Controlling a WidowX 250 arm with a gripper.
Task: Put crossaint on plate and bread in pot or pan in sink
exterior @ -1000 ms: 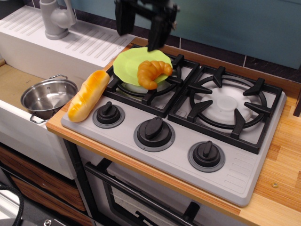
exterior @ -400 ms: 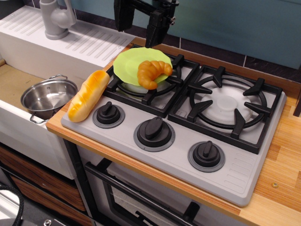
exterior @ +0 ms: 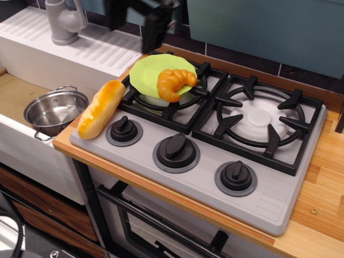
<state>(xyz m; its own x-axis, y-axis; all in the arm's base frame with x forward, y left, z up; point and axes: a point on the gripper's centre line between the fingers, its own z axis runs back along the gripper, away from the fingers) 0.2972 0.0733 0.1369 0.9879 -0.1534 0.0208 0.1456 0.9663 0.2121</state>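
Blurred and partly cut off at the top edge, the gripper (exterior: 141, 24) hangs empty above the drainboard (exterior: 102, 48) with its fingers apart, clear of the croissant (exterior: 173, 81) resting on the lime-green plate (exterior: 145, 72) on the left burner grate (exterior: 177, 107). The bread (exterior: 100, 108) lies diagonally at the stove's left edge beside the steel pot (exterior: 54, 111) in the sink (exterior: 16, 94); I'd judge it best grasped across its middle, jaws square to its length, then lowered end-first into the pot. Around this are three black knobs (exterior: 176, 148), a wooden counter (exterior: 322, 183), a grey tap (exterior: 63, 20) and a teal backsplash (exterior: 269, 27).
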